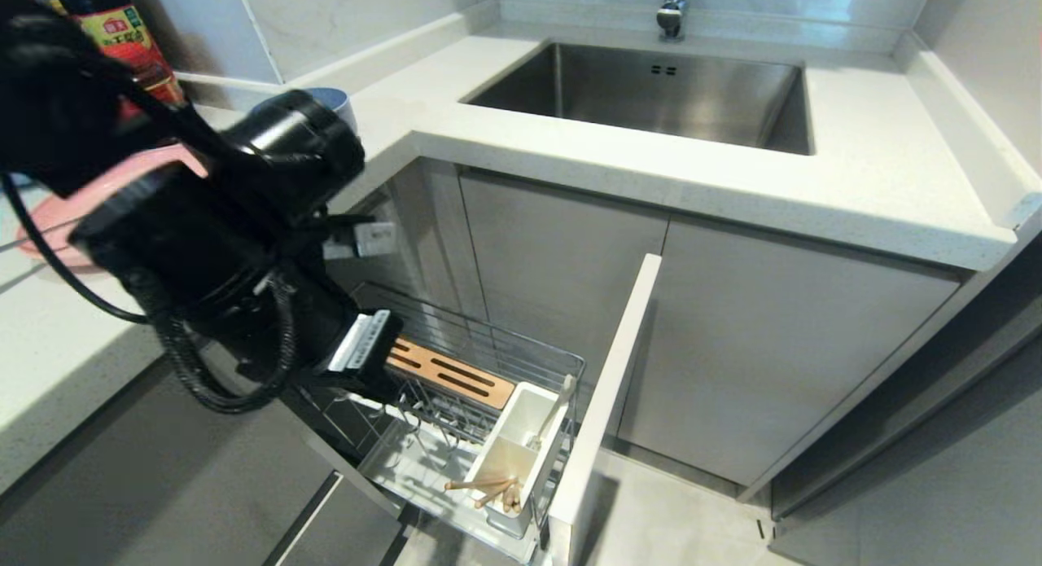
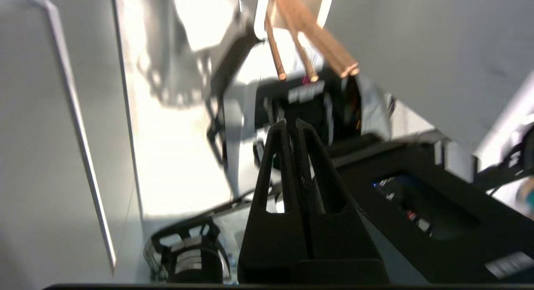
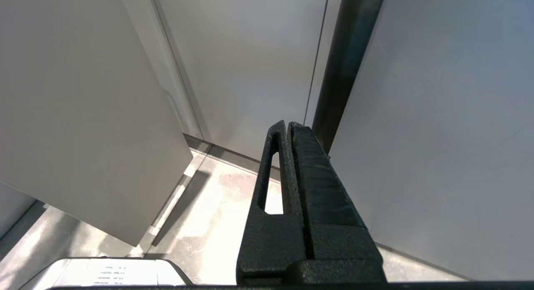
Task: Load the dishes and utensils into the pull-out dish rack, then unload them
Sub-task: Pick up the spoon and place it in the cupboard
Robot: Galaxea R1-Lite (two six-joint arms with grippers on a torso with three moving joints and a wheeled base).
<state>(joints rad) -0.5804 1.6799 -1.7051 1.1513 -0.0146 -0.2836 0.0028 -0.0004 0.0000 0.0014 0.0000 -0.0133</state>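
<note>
Left arm fills the left of the head view and hides most of the pink plate, which lies flat on the bench; only a matte arc of its rim shows. A blue-grey bowl peeks out behind the arm, mostly covered.

Left pincer: its own tip is out of sight in the head view, behind the wrist; in the left wrist view the 2 black fingers are pressed together with nothing between them. That view is smeared, details uncertain.

Pull-out dish rack stands drawn out below the bench: thin chrome wire, upright dividers, a slotted wooden block at the back, fixed to a narrow pale-grey front panel. White plastic utensil box holds light wooden chopsticks, leaning, ends out over the near edge. A pale handle leans in the box; what it is I cannot tell.

Right pincer: textured black fingers closed flat together, empty, beside smooth grey cabinet doors above the floor.
</note>
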